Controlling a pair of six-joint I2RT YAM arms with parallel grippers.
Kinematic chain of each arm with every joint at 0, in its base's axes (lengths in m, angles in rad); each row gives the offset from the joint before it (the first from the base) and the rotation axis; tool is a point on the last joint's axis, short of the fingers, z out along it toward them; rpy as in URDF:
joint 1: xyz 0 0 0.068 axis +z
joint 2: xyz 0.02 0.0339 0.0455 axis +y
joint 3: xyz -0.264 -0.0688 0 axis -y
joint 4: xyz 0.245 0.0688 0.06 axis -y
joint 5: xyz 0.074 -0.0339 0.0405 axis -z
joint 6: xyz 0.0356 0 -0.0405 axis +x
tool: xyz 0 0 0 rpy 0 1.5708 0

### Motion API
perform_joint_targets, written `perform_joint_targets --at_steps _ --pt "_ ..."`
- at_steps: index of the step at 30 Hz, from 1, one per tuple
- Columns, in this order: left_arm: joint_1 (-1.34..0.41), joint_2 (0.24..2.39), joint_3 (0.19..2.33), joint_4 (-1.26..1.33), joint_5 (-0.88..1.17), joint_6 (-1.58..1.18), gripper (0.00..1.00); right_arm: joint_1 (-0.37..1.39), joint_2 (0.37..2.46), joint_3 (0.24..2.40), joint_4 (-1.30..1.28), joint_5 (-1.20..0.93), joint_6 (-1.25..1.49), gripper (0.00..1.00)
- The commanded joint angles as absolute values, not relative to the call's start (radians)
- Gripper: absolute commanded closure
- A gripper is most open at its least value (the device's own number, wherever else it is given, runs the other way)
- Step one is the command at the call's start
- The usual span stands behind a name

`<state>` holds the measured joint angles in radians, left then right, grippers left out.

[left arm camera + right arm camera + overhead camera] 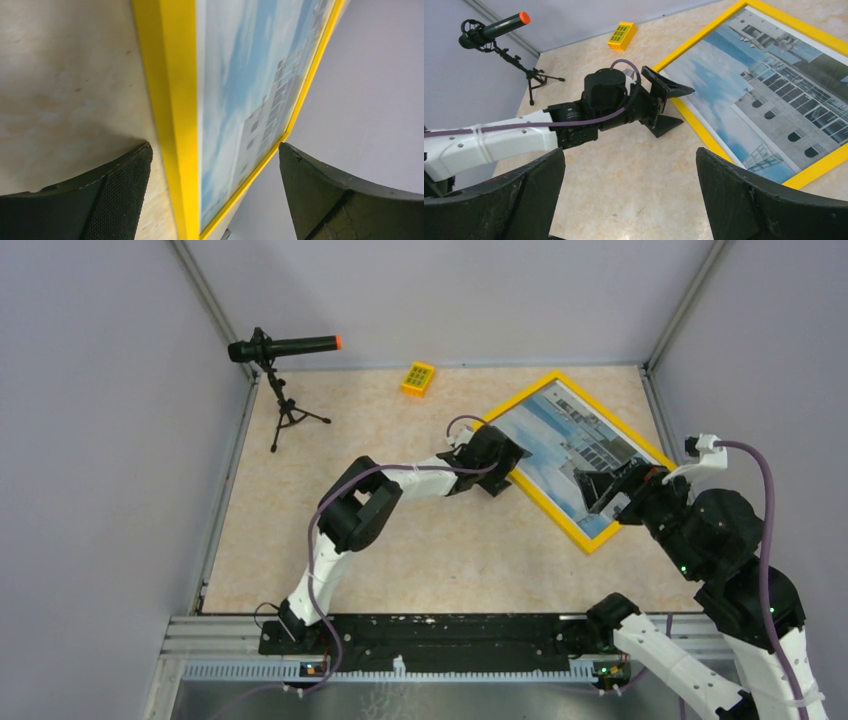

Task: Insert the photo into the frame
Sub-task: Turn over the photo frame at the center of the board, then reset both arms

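The photo [560, 435] lies face up inside the frame [175, 125], flat on the table [400, 560] towards the far right; nearest me, the right gripper [629, 160] hangs high above the frame, jaws spread, holding nothing; farther on, the left gripper [215, 150] straddles the frame's left rail, jaws wide apart; a small yellow block [418, 378] sits by the far wall.

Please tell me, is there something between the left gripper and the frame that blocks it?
Nothing visible blocks it. The left gripper is open, its jaws straddling a yellow rail of the frame: one on the table side, the other on the side of the photo, which lies inside the frame.
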<state>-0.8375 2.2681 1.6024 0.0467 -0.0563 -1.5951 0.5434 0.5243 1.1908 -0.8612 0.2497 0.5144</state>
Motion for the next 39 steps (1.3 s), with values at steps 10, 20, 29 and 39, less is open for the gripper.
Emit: perform_joint_targets --at_steps 10,20,29,39 --pt "-0.833 2.161 1.483 0.107 -0.056 -1.422 0.14 0.55 0.536 1.205 -0.843 0.273 0.517 0.01" --pt "-0.847 1.808 1.262 0.137 -0.093 -0.925 0.06 0.549 0.558 1.245 -0.848 0.28 0.433 0.01" --pt "-0.843 1.194 1.169 -0.089 -0.112 -0.45 0.01 0.55 0.464 1.281 -0.74 0.261 0.339 0.01" --pt "-0.842 0.661 1.249 -0.328 -0.18 -0.174 0.01 0.549 0.48 1.346 -0.761 0.307 0.29 0.01"
